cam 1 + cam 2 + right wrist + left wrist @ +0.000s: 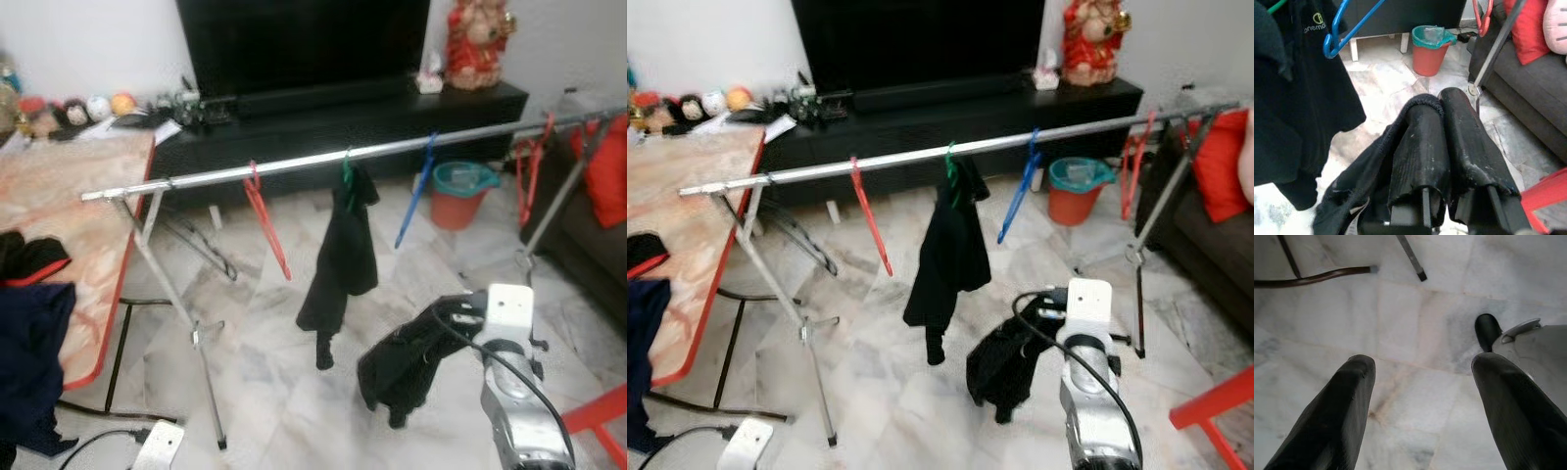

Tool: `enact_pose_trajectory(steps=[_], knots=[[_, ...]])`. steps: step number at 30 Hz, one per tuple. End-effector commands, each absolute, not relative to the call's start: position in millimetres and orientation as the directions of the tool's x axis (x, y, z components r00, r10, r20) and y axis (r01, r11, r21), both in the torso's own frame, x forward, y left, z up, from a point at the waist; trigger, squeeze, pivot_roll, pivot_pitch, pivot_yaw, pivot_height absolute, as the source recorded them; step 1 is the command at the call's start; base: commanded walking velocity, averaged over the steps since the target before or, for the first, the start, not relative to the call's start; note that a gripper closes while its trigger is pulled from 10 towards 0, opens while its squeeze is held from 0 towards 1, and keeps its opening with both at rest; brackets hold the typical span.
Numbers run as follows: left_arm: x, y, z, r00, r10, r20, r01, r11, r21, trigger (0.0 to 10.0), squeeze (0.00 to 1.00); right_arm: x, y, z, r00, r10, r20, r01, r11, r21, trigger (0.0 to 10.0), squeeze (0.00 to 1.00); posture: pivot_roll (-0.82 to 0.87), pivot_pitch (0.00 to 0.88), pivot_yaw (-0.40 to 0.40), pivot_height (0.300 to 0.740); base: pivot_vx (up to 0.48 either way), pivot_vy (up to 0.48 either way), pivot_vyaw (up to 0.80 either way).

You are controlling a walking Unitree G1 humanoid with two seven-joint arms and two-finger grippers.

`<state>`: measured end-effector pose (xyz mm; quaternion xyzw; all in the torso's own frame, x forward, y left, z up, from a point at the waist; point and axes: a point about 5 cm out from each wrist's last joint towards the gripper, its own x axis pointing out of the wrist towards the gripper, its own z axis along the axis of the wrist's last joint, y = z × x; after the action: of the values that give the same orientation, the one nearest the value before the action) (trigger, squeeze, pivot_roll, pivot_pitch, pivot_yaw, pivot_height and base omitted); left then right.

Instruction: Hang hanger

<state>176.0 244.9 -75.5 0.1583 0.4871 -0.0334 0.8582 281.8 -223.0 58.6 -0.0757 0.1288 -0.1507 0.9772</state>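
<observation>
Hangers on the rail: a red hanger (266, 217) near the left end, a green hanger (347, 172) carrying a black garment (342, 257) at the middle, a blue hanger (415, 196) right of it, red hangers at the far right; all hook over the silver rail (323, 157).
Left gripper (1420, 396): fingers spread wide over bare marble floor, idle, gripping nothing.
Right gripper (1442, 147): fingers pressed together on a dark cloth (407, 357) that drapes below them; whether a hanger sits inside the cloth I cannot tell.
Load against rail: the held cloth hangs below the rail and in front of it, under the blue hanger, apart from both.
Doing it well: probably lift above the rail, aim for the open stretch between the blue hanger and the red hangers at the far right (529, 176), then lower so the hook catches before letting go.
</observation>
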Motion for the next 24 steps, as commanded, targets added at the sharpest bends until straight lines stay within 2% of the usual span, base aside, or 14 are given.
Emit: enact_pose_trajectory(steps=[1,7,12,17,24], knots=[[177.3,246.5,-74.0,0.547,0.1,-0.831,0.175,0.957,0.23,10.0,0.0,285.7,-224.8,63.5,0.925,-0.324,-0.197,0.296,0.942,-0.158,10.0,0.0,-0.11,0.0,0.005,0.74,0.0,0.0,0.0],[179.9,243.8,-73.0,0.577,0.092,-0.811,0.122,0.973,0.196,10.0,0.0,279.2,-229.3,37.5,0.901,-0.345,-0.262,0.326,0.938,-0.113,10.0,0.0,-0.11,0.0,0.005,0.74,0.0,0.0,0.0],[181.1,244.3,-72.9,0.559,0.099,-0.823,0.137,0.968,0.21,10.0,0.0,272.5,-230.9,19.0,0.877,-0.351,-0.33,0.327,0.936,-0.126,10.0,0.0,-0.1,0.0,0.005,0.74,0.0,0.0,0.0],[181.9,244.5,-72.5,0.556,0.099,-0.826,0.15,0.965,0.216,10.0,0.0,272.7,-233.6,22.9,0.877,-0.367,-0.311,0.344,0.93,-0.126,10.0,0.0,-0.1,0.0,0.005,0.74,0.0,0.0,0.0],[181.6,244.7,-72.6,0.562,0.109,-0.82,0.123,0.969,0.214,10.0,0.0,282.2,-238.1,38.3,0.9,-0.365,-0.239,0.341,0.93,-0.139,10.0,0.0,-0.11,0.0,0.003,0.74,0.0,-0.335,0.0]])
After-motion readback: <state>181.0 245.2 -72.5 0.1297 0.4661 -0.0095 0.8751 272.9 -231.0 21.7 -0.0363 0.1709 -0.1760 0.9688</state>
